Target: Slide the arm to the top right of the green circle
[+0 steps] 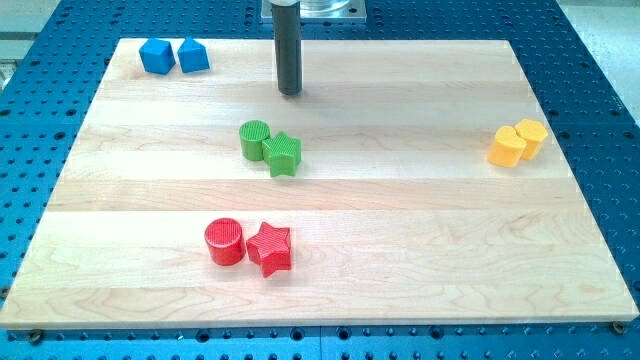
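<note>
My tip (290, 92) stands above and just right of the ribbed green circle (254, 139), apparently clear of it, near its goal. No jaws fitted, so their state cannot be told.

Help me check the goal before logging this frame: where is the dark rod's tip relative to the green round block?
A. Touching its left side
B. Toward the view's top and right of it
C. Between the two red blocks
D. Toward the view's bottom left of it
B: my tip stands clear of the green round block, toward the view's top and slightly right, above the touching green star block.
</note>
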Controlling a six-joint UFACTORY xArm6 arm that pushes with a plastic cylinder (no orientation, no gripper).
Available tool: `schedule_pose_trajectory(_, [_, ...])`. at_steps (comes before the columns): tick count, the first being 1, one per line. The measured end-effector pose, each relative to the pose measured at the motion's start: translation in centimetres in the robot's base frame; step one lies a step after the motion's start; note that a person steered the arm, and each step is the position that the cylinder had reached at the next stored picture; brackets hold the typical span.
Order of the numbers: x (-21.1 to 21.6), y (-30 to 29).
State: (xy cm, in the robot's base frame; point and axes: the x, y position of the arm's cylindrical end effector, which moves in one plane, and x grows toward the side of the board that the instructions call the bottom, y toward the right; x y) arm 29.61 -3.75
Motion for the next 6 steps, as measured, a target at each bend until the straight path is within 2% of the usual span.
schedule_pose_trajectory(6, [-0.2, -1.1])
